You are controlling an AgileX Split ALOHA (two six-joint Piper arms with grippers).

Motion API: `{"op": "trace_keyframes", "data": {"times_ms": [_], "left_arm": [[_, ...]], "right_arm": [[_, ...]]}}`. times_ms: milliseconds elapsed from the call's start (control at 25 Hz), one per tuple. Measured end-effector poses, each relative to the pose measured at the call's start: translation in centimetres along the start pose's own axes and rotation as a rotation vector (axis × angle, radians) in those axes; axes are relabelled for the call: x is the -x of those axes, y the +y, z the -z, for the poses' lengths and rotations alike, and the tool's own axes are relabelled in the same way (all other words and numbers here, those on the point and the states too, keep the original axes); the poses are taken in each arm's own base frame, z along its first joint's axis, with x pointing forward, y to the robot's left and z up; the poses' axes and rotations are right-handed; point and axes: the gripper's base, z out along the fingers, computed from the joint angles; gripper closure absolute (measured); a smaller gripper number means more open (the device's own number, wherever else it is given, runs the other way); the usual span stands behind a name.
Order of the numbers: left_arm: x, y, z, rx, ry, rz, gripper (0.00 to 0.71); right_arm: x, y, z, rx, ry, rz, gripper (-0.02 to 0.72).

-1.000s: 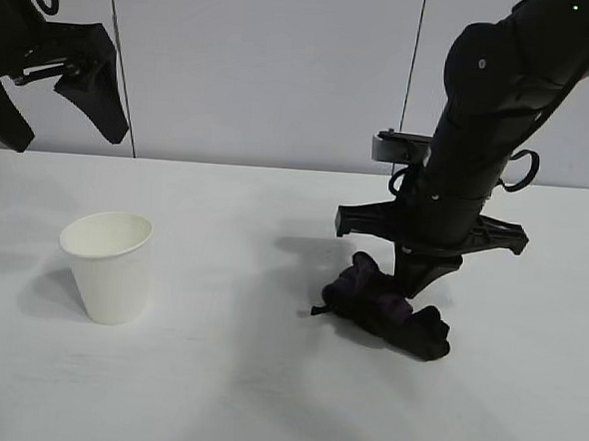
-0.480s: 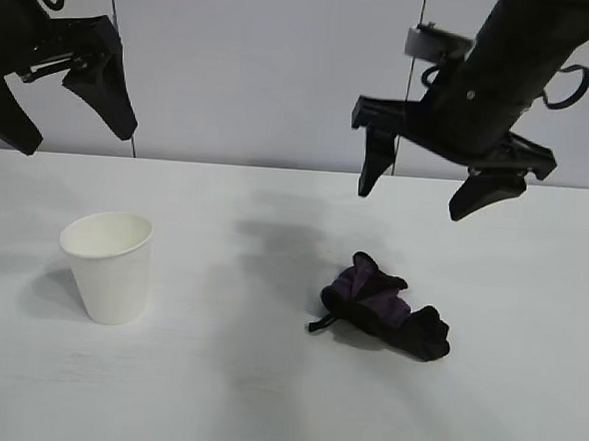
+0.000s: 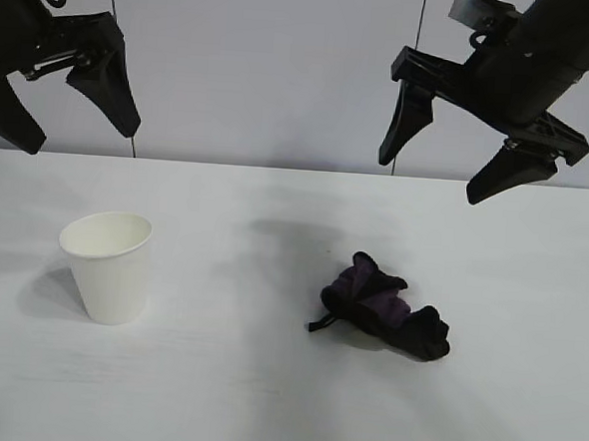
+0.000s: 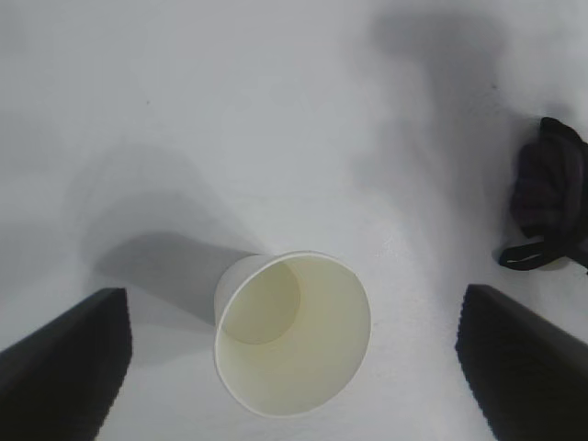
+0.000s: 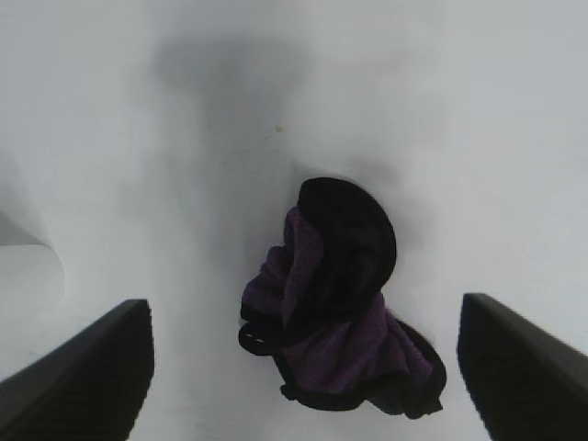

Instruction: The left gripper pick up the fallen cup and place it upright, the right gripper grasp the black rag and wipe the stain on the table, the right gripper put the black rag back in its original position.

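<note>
The white paper cup [image 3: 107, 267] stands upright on the left of the white table [image 3: 214, 396], mouth up. High above it hangs my left gripper [image 3: 66, 117], open and empty; in its wrist view the cup [image 4: 294, 335] sits far below between the spread fingers [image 4: 69, 367]. The black rag [image 3: 384, 306], bunched with purple folds and a thin loop, lies on the table right of centre. My right gripper [image 3: 432, 174] hangs open well above it, holding nothing. In the right wrist view the rag [image 5: 340, 303] lies apart from both fingers [image 5: 87, 377]. The stain is a small brown speck on the table behind the rag.
A pale grey wall [image 3: 274, 69] with two vertical seams stands behind the table. The rag [image 4: 547, 207] also shows in the left wrist view, far from the cup. Bare tabletop lies between cup and rag.
My right gripper was shut on the rag at the table; it has opened, let the rag go and risen up and to the right. The cup and left gripper have stayed put.
</note>
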Motion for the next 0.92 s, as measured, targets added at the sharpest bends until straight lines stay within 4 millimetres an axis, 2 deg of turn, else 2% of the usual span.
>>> {"op": "trace_keyframes", "data": {"times_ms": [920], "left_arm": [[0.0, 0.0, 0.0, 0.0, 0.0, 0.0, 0.017]], "right_arm": [[0.29, -0.04, 0.01, 0.0, -0.03, 0.0, 0.081]]}}
